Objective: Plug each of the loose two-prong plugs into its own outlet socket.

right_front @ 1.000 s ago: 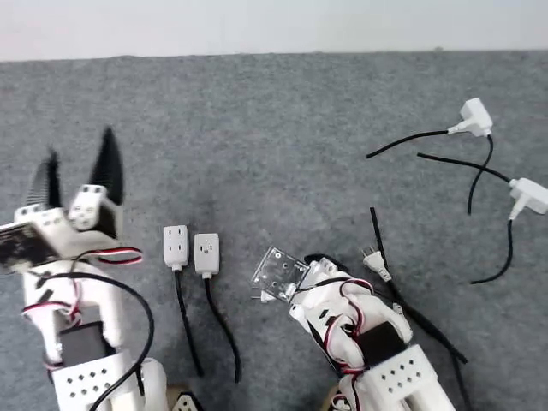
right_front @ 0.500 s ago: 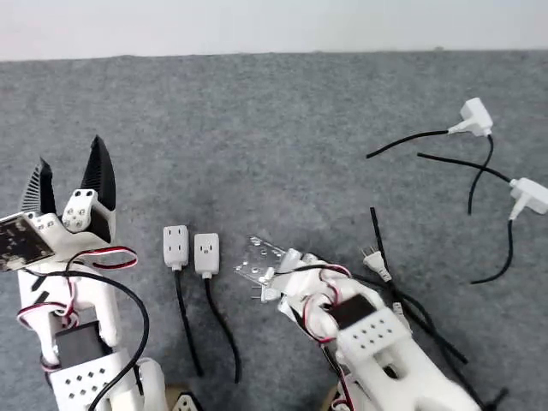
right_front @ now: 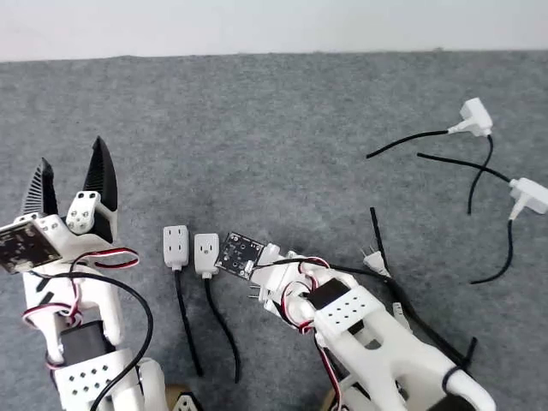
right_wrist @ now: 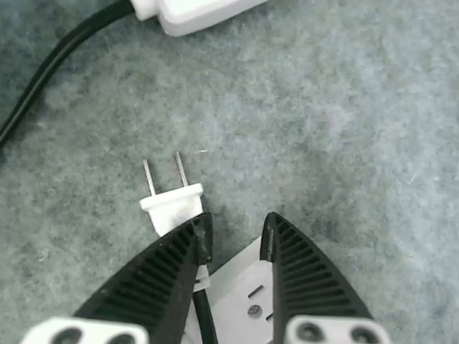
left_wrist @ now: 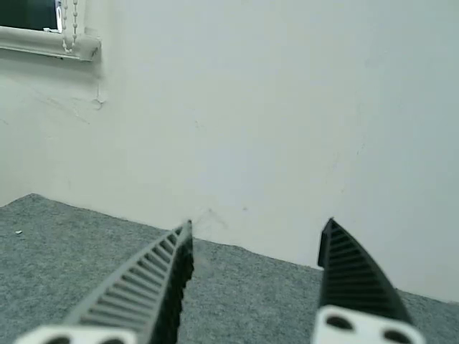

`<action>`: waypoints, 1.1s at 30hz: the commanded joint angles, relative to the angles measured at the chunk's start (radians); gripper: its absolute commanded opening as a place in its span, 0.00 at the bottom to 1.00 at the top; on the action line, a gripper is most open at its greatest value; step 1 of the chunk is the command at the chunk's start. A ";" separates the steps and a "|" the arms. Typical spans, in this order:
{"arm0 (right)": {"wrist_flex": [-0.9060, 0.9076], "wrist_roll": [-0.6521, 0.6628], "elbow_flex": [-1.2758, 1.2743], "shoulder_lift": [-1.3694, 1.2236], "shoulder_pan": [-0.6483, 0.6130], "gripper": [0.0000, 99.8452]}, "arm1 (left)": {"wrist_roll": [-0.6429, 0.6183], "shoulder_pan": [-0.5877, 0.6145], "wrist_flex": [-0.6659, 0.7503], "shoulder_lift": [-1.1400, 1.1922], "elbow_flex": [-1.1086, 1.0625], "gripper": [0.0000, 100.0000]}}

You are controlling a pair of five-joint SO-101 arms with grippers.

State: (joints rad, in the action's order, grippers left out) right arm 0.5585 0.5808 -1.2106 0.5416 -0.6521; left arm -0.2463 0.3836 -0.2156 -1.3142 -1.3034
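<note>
- The left gripper stands raised at the left of the table. Its jaws are wide apart and hold nothing, and it is well apart from every plug, so the right arm is far nearer the work.
- The right gripper hangs low over the grey carpet. Its tips are narrowly apart with bare carpet between them, and they are not clamped on the plug.
- Two white outlet sockets lie side by side with their slotted faces up. The nearer outlet is just ahead of the right gripper, and the second outlet is just beside it on the far side.
- The white two-prong plug lies flat just off one fingertip, to the side of the gap rather than in it. Its black cord runs back along that finger's inner edge.
- The plug's long axis runs roughly with the gripper's reach, and its prongs point away toward the nearer outlet.
- The gripper probably needs to shift sideways to straddle the plug body. The prongs would then need tipping down to meet the upward-facing slots.
</note>
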 commanded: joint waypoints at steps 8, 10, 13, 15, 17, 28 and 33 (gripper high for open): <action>0.127 -0.011 0.094 -0.002 -0.079 0.12 | 0.012 0.002 0.029 -0.012 0.010 0.28; 0.165 -0.032 0.137 -0.002 -0.074 0.12 | 0.012 0.003 0.029 -0.012 0.010 0.28; 0.228 -0.035 0.175 -0.002 -0.081 0.13 | 0.014 0.003 0.029 -0.012 0.010 0.28; 0.254 -0.037 0.180 0.002 -0.093 0.13 | 0.014 0.003 0.031 -0.012 0.010 0.28; 0.271 -0.037 0.176 0.031 -0.108 0.13 | 0.014 0.003 0.031 -0.011 0.010 0.28; 0.433 -0.126 0.163 0.289 -0.254 0.13 | 0.014 0.003 0.031 -0.011 0.010 0.28; 0.329 -0.123 0.060 0.223 -0.252 0.13 | 0.014 0.002 0.031 -0.011 0.008 0.28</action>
State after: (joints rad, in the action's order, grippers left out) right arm 0.9467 0.4672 -1.1231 0.7917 -0.8961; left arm -0.2463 0.3836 -0.2140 -1.3142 -1.3034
